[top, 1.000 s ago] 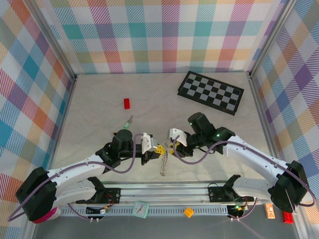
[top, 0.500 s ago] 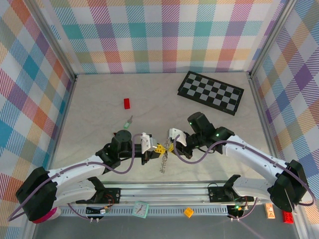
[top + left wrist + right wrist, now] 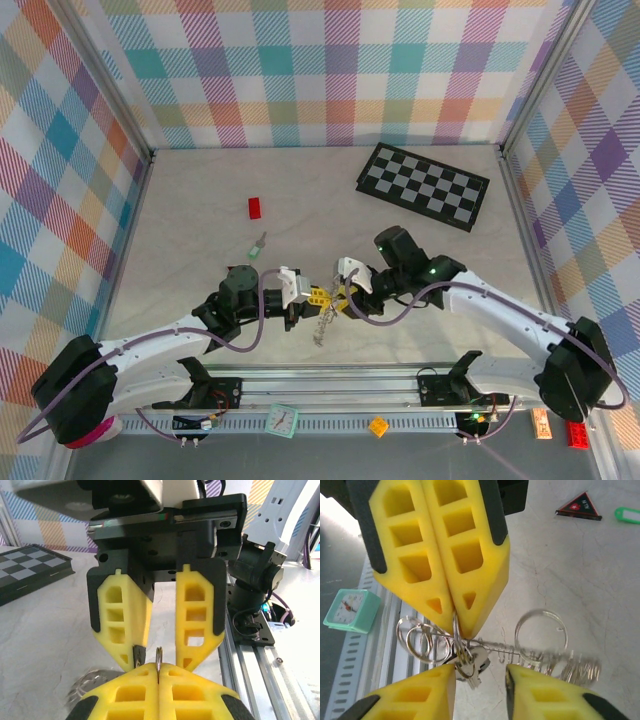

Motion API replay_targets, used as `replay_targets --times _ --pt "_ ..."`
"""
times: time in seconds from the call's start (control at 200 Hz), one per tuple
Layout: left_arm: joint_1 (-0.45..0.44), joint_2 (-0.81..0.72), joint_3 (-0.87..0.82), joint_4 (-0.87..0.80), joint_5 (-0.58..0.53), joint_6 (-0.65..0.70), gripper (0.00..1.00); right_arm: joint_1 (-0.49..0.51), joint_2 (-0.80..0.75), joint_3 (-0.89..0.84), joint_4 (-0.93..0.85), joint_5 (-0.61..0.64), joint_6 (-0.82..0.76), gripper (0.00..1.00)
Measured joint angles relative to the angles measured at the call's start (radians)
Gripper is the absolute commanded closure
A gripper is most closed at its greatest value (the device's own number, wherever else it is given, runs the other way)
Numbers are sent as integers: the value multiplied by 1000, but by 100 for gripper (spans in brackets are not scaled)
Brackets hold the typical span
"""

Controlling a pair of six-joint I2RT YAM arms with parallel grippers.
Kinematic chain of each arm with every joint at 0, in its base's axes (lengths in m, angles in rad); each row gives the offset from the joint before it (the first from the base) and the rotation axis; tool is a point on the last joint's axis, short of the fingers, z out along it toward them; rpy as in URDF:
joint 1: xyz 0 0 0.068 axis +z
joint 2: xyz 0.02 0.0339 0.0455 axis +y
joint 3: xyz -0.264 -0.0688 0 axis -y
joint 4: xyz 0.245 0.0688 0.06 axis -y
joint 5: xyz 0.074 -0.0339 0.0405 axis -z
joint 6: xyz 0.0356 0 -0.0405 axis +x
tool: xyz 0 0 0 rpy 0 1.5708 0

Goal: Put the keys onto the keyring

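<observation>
Where the two arms meet, just in front of their bases, the keyring [image 3: 320, 326] hangs over the table [image 3: 200, 190], and its chain of thin silver rings trails downward. The left pincer [image 3: 455, 627] is pressed together on one thin ring at the top of it, and the edge of this ring stands between the two yellow fingertips. A small silver key [image 3: 474, 664] hangs from the bunch of rings just below that grip. Its head is hidden, so I cannot tell the colour. The right pincer [image 3: 480, 680] faces the left one tip to tip with its fingers apart. The hanging key is in the gap between them, and they clamp nothing. The light green key [image 3: 258, 246] lies flat on the table, well apart from the keyring, beyond the wrist of the left arm. Farther back lies a small red brick [image 3: 254, 207], and the chequered board [image 3: 424, 185] lies at the far right. A green clock [image 3: 283, 420] sits at the near edge, by the rail.
</observation>
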Motion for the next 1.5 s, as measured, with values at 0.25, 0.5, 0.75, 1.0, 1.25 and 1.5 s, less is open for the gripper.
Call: replay_targets --times 0.25,0.5,0.75,1.0,1.25,1.5 --pt "0 16 -31 84 -16 -39 100 0 -100 -98 84 25 57 63" --pt "0 79 -46 214 -24 -111 100 1 -83 -146 163 21 97 62" --pt "0 108 -55 291 -26 -151 100 1 -98 -179 234 23 125 61" --pt "0 108 -56 292 -3 -153 100 1 -198 -182 234 60 125 61" --pt "0 108 -56 289 19 -153 100 1 -164 -153 241 29 125 70" --pt "0 108 -56 289 19 -153 99 2 -131 -135 265 -16 133 100"
